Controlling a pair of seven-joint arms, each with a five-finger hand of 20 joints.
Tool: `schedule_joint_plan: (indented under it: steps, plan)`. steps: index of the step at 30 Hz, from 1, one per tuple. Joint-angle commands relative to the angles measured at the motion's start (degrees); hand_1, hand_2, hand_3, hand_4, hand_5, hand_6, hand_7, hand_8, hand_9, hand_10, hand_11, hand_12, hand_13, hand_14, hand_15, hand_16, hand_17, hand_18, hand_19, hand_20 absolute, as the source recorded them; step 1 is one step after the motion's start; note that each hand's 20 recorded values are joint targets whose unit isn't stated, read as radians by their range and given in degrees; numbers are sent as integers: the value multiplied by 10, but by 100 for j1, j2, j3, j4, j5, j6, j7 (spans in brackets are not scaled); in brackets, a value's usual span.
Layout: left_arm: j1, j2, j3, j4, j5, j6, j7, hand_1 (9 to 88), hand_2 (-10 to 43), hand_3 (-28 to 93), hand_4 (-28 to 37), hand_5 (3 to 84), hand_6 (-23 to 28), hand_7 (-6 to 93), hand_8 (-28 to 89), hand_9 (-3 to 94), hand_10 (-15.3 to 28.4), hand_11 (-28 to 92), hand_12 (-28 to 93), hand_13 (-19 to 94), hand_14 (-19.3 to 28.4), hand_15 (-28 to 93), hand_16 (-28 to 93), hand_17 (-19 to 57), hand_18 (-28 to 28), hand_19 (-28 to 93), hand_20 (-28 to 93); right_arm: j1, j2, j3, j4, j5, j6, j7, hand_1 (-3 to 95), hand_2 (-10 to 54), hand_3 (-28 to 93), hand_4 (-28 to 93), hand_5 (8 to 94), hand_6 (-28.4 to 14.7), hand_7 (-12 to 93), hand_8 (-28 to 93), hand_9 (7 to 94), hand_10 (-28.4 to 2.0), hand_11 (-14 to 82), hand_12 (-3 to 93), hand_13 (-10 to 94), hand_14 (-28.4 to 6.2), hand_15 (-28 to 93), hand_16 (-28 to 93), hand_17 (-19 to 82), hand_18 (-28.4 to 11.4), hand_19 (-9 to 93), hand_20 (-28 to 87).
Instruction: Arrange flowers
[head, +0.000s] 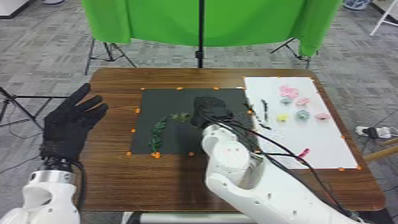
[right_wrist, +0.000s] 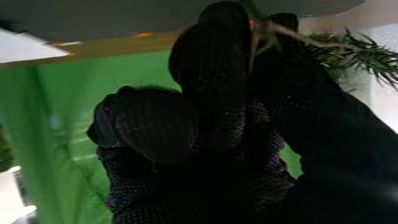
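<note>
In the head view my right hand (head: 211, 107) is over the upper right part of the black mat (head: 187, 142). A small green sprig (head: 181, 117) shows just to its left, and a longer leafy stem (head: 158, 134) lies lengthwise on the mat's left part. The right wrist view has my right hand (right_wrist: 213, 85) pinching a thin stem, with green leaves (right_wrist: 355, 56) beside the fingertips. My left hand (head: 71, 122) is held at the table's left edge, fingers straight and spread. Pink flowers (head: 289, 91), blue flowers (head: 303, 115) and a yellow flower (head: 282, 118) lie on the white sheet.
Dark sprigs (head: 265, 107) lie along the left side of the white sheet (head: 324, 145), with a magenta piece (head: 305, 152) lower down. Orange markers line the mat and sheet. A green cloth (head: 160, 25) hangs behind the brown table (head: 107, 175).
</note>
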Motion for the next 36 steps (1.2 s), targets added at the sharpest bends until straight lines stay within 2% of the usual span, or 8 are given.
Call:
schedule_joint_plan:
  steps: [1,10,12,16,22,28,32,36]
  plan:
    - [-283,10,164,130,83,-127,-173,259,96,776,-234,400,86,106,-92,369,202,271,105,269,269,552,-95,-85,259,580,101,266,-324,-398,524,-109,-372,67,500,-95,704,-282,935,-14,231,94,937,-115,482,204,853,-103,754,171,437,-260,932,459]
    - [-530,31,344,240,103,-211,-239,260,97,777,-233,400,86,106,-92,368,202,270,105,269,269,551,-94,-85,259,580,101,267,-486,-538,710,-83,-479,241,458,-95,732,-283,937,-9,281,27,937,-116,522,183,870,-106,763,173,457,-268,932,500]
    - [-532,24,353,241,100,-213,-252,260,98,781,-231,401,86,106,-92,368,202,270,105,270,269,552,-94,-85,259,580,101,191,-490,-518,642,-53,-449,226,427,-86,746,-277,937,-6,298,-85,937,-117,521,180,870,-106,762,178,458,-269,932,502]
    - [-537,19,362,250,104,-223,-256,266,101,789,-221,402,87,107,-92,369,202,271,105,270,268,551,-95,-86,259,580,101,172,-444,-593,604,-178,-270,204,392,-78,728,-273,919,-5,183,-74,937,-115,452,193,855,-101,749,176,443,-270,932,485]
    - [-564,17,399,266,109,-257,-305,266,101,789,-216,403,88,107,-93,370,202,271,105,270,268,552,-95,-85,259,580,101,229,-446,-596,633,-144,-134,280,379,-74,717,-267,889,-6,175,-104,930,-116,423,201,840,-103,738,171,430,-269,932,467]
    - [-377,32,348,191,79,-172,-203,266,101,788,-214,403,89,108,-92,369,202,270,105,269,269,551,-95,-86,259,580,102,150,-372,-481,459,-411,251,200,361,-70,711,-269,883,-9,170,-109,926,-117,415,201,837,-106,734,167,427,-268,932,459]
    - [-129,10,213,97,54,-107,-122,267,101,786,-216,404,90,107,-92,369,202,269,105,269,269,551,-95,-85,258,580,102,67,-233,-206,132,-488,539,84,352,-65,705,-268,885,-9,170,-109,928,-117,413,200,839,-106,733,164,429,-268,932,456]
    - [-15,-29,158,72,23,-116,-74,266,101,783,-218,404,89,107,-92,369,202,270,106,269,269,552,-95,-86,259,580,102,57,116,110,-193,-379,677,116,347,-62,702,-264,885,-11,169,-110,929,-119,412,201,839,-106,732,165,428,-269,932,457]
